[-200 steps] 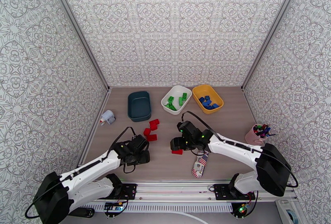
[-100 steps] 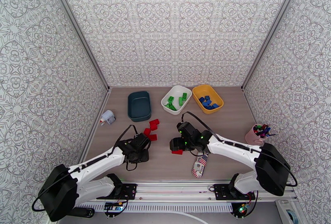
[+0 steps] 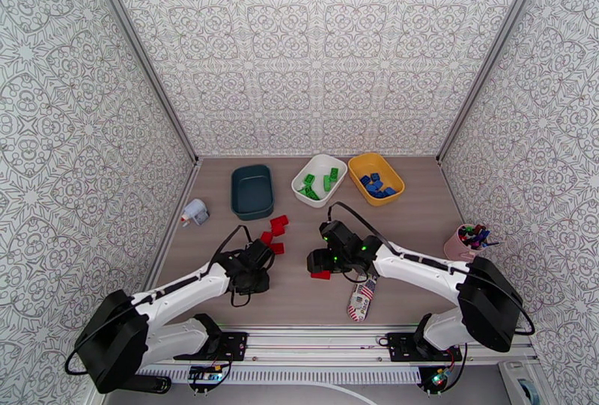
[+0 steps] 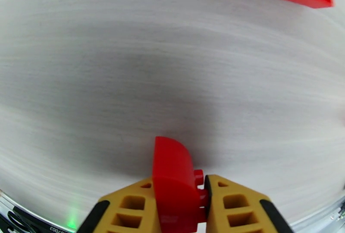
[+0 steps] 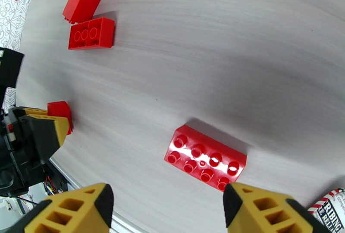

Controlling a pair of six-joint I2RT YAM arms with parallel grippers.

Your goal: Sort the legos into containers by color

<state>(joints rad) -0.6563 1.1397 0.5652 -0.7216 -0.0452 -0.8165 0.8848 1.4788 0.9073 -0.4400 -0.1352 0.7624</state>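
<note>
Gripping left pincer (image 4: 179, 183): one curved red lego (image 4: 172, 165)
Right pincer (image 5: 166, 193): wide, above one eight-stud red lego (image 5: 205, 157)
Containers: three, teal container (image 3: 251, 191), white container (image 3: 320, 165), yellow container (image 3: 368, 161), near the far edge of the counter (image 3: 419, 249)

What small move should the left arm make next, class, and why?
Probably lift and carry toward the dark teal-blue plastic bin. The left jaws are shut on a small red plastic brick; green bricks lie in the white plastic bin, blue bricks in the yellow plastic bin, and the teal one holds none.
</note>
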